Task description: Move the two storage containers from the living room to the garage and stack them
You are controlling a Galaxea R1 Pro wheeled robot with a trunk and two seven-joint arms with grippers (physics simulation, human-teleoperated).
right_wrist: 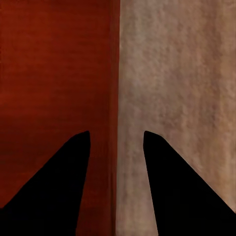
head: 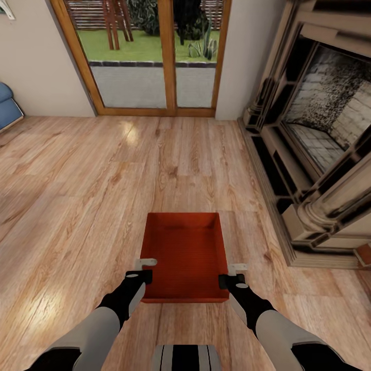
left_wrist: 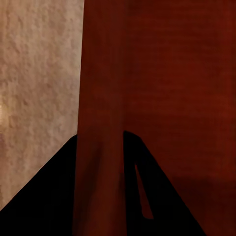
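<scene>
— Container [head: 186,255] place?
— On wood floor [head: 77,196] near fireplace [head: 319,129]. Left gripper [left_wrist: 101,147] seems closed on its wall; right gripper [right_wrist: 116,142] straddles other wall, fingers apart.

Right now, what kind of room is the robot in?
Most likely a living room: a light wood-plank floor, an ornate stone fireplace with a brick interior, and wood-framed glass doors onto a garden. A blue sofa edge shows by the wall.
</scene>
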